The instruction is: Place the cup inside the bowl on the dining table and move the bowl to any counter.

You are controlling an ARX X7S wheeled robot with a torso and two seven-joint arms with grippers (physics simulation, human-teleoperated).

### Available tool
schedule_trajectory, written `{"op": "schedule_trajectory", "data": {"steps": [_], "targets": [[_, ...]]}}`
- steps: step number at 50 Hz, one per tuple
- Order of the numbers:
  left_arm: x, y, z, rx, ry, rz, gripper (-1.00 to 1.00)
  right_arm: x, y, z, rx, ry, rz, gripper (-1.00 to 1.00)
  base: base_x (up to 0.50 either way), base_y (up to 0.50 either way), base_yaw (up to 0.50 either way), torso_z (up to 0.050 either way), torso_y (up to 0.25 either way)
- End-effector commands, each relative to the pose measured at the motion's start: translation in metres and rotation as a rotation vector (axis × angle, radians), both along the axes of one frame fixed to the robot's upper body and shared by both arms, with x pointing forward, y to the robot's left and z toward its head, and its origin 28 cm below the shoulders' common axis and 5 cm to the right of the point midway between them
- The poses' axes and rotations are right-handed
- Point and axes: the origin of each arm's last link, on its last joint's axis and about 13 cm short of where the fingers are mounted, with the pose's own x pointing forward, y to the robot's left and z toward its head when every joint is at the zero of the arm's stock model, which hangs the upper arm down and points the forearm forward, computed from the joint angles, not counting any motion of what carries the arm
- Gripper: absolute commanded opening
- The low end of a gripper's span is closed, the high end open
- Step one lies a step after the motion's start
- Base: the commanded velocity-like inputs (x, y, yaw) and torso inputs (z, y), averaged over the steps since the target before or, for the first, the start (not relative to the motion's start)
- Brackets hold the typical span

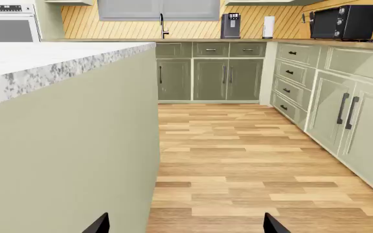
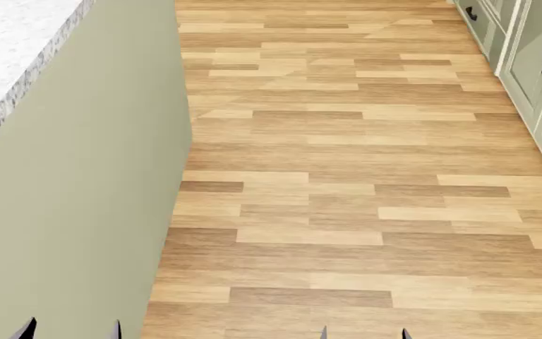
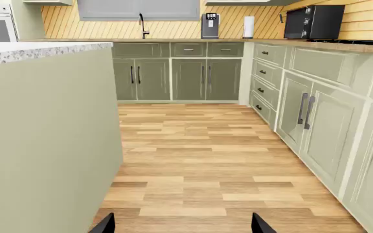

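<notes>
The cup and the bowl are out of view in every frame. The dining table's white speckled top (image 2: 8,49) runs along the left above a pale green side panel; its edge also shows in the left wrist view (image 1: 50,60) and the right wrist view (image 3: 41,48). The brown counter (image 3: 361,46) lines the far wall and the right side, backed by light planks. My left gripper (image 2: 71,330) hangs low beside the table's panel, open and holding nothing (image 1: 186,225). Over the wooden floor, my right gripper (image 2: 364,333) is also open and bare (image 3: 183,224).
Green cabinets (image 1: 358,116) with dark handles stand along the right. The far counter carries a black microwave (image 1: 343,22), a coffee machine (image 1: 230,25), a paper roll (image 1: 268,27) and a tap (image 1: 163,25). A white oven (image 1: 8,22) stands far left. Wooden floor (image 2: 346,176) lies between.
</notes>
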Motion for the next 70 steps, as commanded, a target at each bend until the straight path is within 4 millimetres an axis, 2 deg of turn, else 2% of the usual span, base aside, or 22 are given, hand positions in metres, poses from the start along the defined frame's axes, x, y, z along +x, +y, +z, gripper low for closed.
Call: {"op": "schedule_trajectory", "data": {"steps": [1, 16, 32, 34, 43, 46, 51, 60, 70], "targets": [[0.000, -0.002, 0.001, 0.003, 0.000, -0.008, 1.00, -0.001, 0.002, 0.000, 0.014, 0.000, 0.024, 1.00, 0.00, 0.00, 0.00, 0.000, 0.000], [0.003, -0.002, -0.003, -0.029, 0.054, -0.011, 1.00, -0.004, 0.001, 0.001, -0.007, 0.004, 0.017, 1.00, -0.01, 0.00, 0.00, 0.000, 0.000], [0.002, -0.002, 0.000, -0.009, 0.063, 0.009, 1.00, -0.002, 0.001, 0.003, -0.007, 0.040, -0.004, 1.00, -0.49, 0.00, 0.00, 0.000, 0.000], [0.002, -0.002, 0.002, -0.055, 0.079, 0.013, 1.00, -0.001, 0.002, 0.009, -0.013, 0.030, -0.007, 1.00, -0.50, 0.00, 0.00, 0.000, 0.000], [0.001, -0.003, 0.010, -0.014, 0.048, 0.015, 1.00, -0.001, 0.004, 0.018, -0.020, 0.008, -0.005, 1.00, -0.50, 0.00, 0.00, 0.000, 0.000], [0.000, -0.002, 0.009, -0.011, 0.048, 0.014, 1.00, 0.000, 0.003, 0.014, -0.026, 0.015, -0.005, 1.00, -0.50, 0.00, 0.00, 0.000, 0.000], [0.001, -0.003, 0.016, -0.012, 0.034, 0.015, 1.00, 0.001, 0.001, 0.023, -0.032, -0.002, -0.010, 1.00, -0.50, 0.00, 0.00, 0.000, 0.000], [0.000, -0.001, 0.009, -0.018, 0.050, 0.013, 1.00, 0.003, 0.003, 0.017, -0.064, -0.009, 0.004, 1.00, -0.34, 0.07, 0.00, 0.000, 0.000], [0.003, -0.003, 0.006, -0.012, 0.054, 0.017, 1.00, 0.003, 0.003, 0.013, -0.079, -0.001, 0.004, 1.00, 0.00, 0.48, 0.00, 0.000, 0.000]]}}
